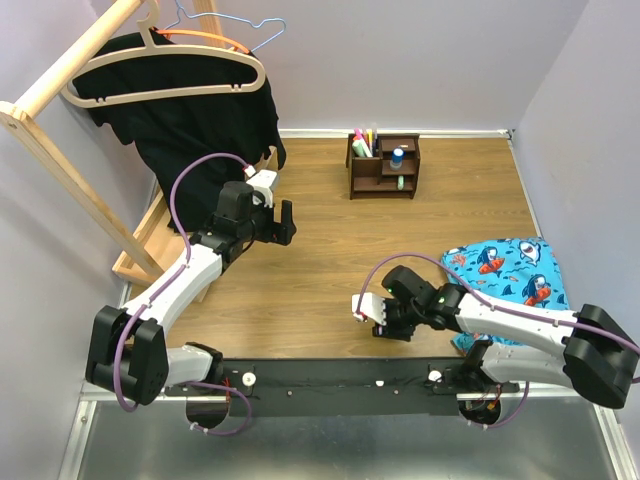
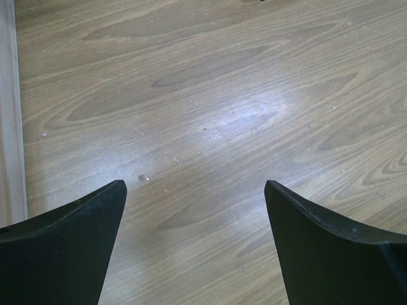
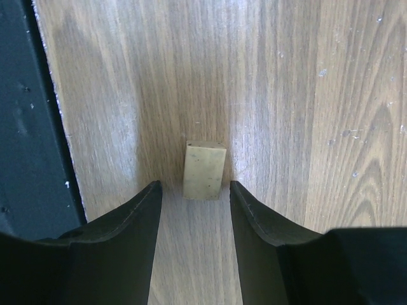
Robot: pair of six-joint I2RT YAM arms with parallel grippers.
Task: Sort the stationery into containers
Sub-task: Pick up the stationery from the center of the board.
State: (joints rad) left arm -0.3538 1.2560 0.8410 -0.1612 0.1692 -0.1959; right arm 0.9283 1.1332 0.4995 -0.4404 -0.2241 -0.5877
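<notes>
A small pale yellow eraser block [image 3: 205,170] lies on the wooden table [image 3: 305,95], close to its near edge. My right gripper [image 3: 194,185] is open and points down over it, and the block sits just beyond and between the fingertips, touching neither. In the top view the right gripper [image 1: 392,322] hides the eraser. The dark brown organizer [image 1: 383,165] stands at the back and holds pens and highlighters [image 1: 362,143] and a blue-capped tube [image 1: 397,157]. My left gripper [image 1: 270,232] hangs open over bare wood [image 2: 203,127], holding nothing.
A blue fish-print cloth [image 1: 505,270] lies at the right, beside the right arm. A black garment [image 1: 190,130] on a hanger hangs from the light wooden rack [image 1: 60,80] at the back left. The black base rail [image 1: 340,375] runs along the near edge.
</notes>
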